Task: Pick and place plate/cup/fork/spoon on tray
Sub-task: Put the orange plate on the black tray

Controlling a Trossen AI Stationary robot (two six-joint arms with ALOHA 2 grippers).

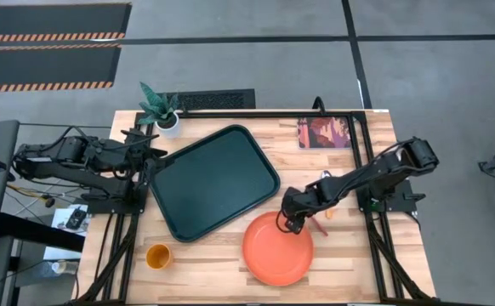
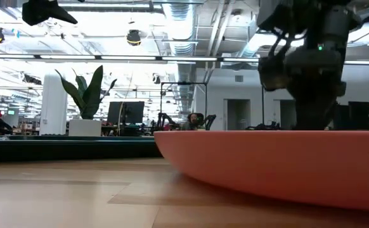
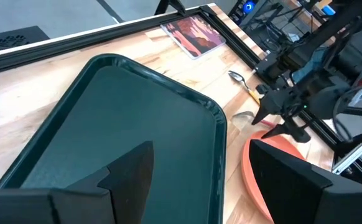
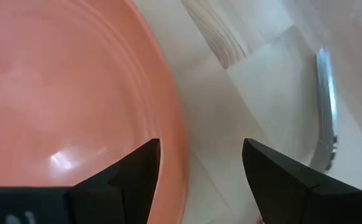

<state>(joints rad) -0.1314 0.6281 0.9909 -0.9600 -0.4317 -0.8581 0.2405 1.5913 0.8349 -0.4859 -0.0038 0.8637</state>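
The orange-red plate (image 1: 277,248) lies on the table near the front edge, right of the dark green tray (image 1: 213,180). My right gripper (image 1: 292,224) is open at the plate's far right rim (image 4: 171,143): one finger stands over the plate's inside, the other over the table outside it. The fork (image 1: 322,221) lies just right of the gripper, and its silvery head shows in the right wrist view (image 4: 326,118). The spoon (image 1: 326,177) lies farther back. The small orange cup (image 1: 158,255) stands at the front left. My left gripper (image 3: 206,186) is open over the tray's left edge.
A white pot with a green plant (image 1: 164,110) stands at the back left of the table. A reddish picture card (image 1: 324,133) lies at the back right. Bare wood shows between the cup and the plate.
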